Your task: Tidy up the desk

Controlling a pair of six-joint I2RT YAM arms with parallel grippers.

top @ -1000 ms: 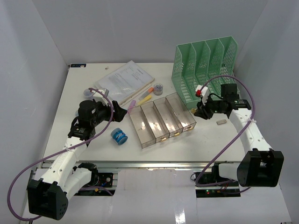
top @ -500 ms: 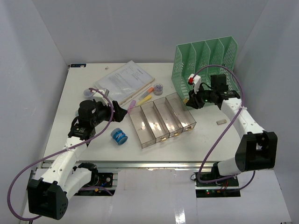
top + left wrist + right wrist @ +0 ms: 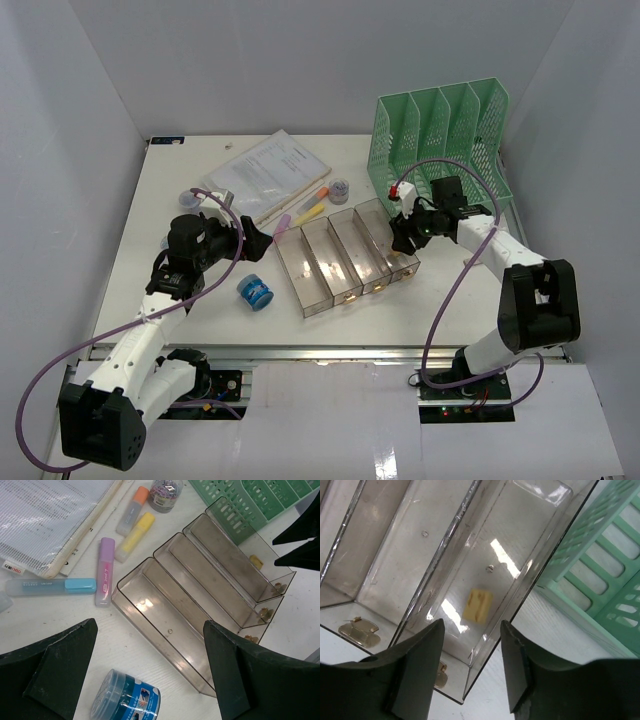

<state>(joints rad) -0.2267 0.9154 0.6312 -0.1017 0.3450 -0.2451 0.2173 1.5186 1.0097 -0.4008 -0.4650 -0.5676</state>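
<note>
The white desk (image 3: 200,300) holds a clear four-compartment tray (image 3: 345,255) at its middle. My left gripper (image 3: 265,240) is open and empty, hovering left of the tray; in the left wrist view (image 3: 150,630) its fingers frame the tray's near left corner (image 3: 170,610). A blue round container (image 3: 255,292) lies on its side below that gripper (image 3: 127,700). My right gripper (image 3: 405,240) is open and empty over the tray's rightmost compartment (image 3: 470,545); its fingers straddle that compartment's near right corner (image 3: 472,630). A small yellow piece (image 3: 477,605) lies inside it.
A mint-green mesh file rack (image 3: 445,140) stands at the back right, close to the tray. A document pouch (image 3: 265,170), a clip jar (image 3: 340,190), purple (image 3: 104,570), yellow (image 3: 134,536) and orange (image 3: 132,510) highlighters and a blue-capped pen (image 3: 50,586) lie left of the tray.
</note>
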